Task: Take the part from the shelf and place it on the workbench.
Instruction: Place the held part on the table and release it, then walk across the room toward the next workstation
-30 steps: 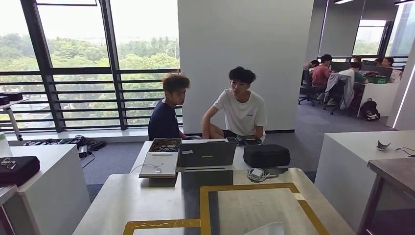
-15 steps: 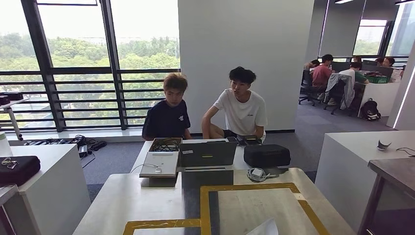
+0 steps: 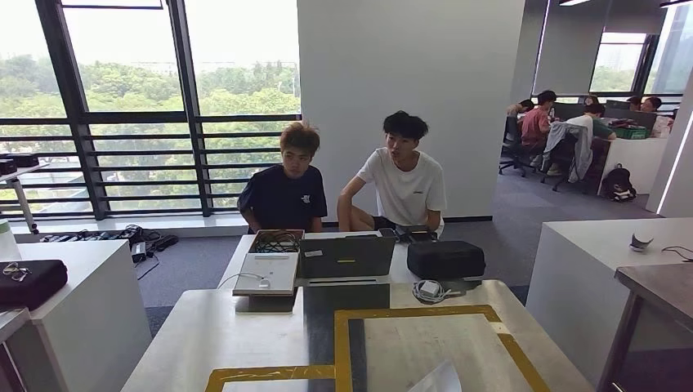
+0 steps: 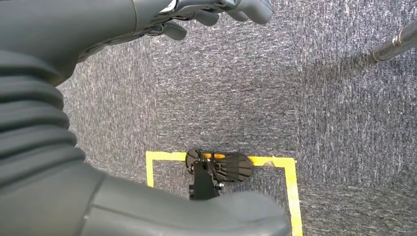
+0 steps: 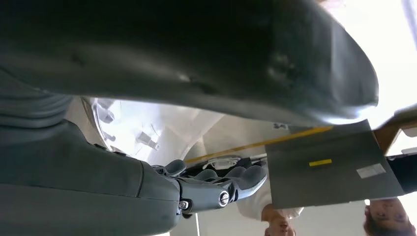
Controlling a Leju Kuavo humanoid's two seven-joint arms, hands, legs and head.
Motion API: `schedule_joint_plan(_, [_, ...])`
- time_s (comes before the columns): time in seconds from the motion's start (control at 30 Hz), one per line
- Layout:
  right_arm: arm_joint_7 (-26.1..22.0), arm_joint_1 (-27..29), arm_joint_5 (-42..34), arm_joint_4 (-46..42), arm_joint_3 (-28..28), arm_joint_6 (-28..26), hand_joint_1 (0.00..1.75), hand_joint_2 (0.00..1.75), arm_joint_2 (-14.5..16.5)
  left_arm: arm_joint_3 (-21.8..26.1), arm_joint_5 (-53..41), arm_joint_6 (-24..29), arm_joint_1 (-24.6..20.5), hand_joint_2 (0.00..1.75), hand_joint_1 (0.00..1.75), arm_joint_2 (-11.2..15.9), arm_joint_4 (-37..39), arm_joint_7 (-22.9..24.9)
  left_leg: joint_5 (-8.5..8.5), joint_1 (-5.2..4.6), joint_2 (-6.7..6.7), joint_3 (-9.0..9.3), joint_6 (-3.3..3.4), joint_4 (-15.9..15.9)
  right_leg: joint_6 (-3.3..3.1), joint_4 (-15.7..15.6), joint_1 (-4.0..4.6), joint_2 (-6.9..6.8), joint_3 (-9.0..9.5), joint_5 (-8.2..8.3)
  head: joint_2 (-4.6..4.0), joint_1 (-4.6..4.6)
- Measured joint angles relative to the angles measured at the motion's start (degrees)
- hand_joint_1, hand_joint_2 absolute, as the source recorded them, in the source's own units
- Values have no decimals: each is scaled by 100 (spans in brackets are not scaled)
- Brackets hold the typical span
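The part is a white plastic piece with small clips (image 5: 147, 128). My right hand (image 5: 123, 182) holds it between the thick thumb and the dark fingers (image 5: 216, 187). In the head view only its white tip (image 3: 439, 381) rises at the lower edge, over the workbench (image 3: 237, 331), inside the area framed with yellow tape (image 3: 409, 313). My left hand (image 4: 147, 19) hangs above grey carpet with its fingers loosely apart and nothing in them.
At the workbench's far end lie a laptop (image 3: 346, 257), a black case (image 3: 445, 259), a white device (image 3: 267, 273) and a charger (image 3: 428, 289). Two people sit behind it. A white counter (image 3: 82, 294) stands left, another table (image 3: 605, 253) right. Yellow tape (image 4: 291, 189) marks the floor.
The white tip of the part has risen slightly at the lower edge of the head view. The person in the dark shirt has turned to face the table.
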Motion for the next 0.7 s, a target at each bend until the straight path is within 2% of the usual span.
schedule_joint_plan(0.1, [-121, -17, -45, -302, -66, -103, 0, 0, -12, 9, 23, -1, 6, 0, 0, 0, 1, 14, 0, 0, 0, 1, 0, 0, 0, 0, 0, 0, 0, 0, 0, 0])
schedule_joint_plan(0.33, [1, 41, -22, -1457, -162, 153, 0, 0, -133, 14, 23, 1, 15, 0, 0, 0, 1, 56, 0, -1, 1, 4, 0, 0, 0, 0, 1, 2, 0, 0, 0, 1])
schedule_joint_plan(0.7, [8, 117, -5, -1858, -221, 161, 0, 0, -190, 15, 24, 1, 15, 0, 0, 0, 1, 65, 0, -1, 1, 4, 0, 0, 0, 0, 1, 1, 0, 0, 0, 1])
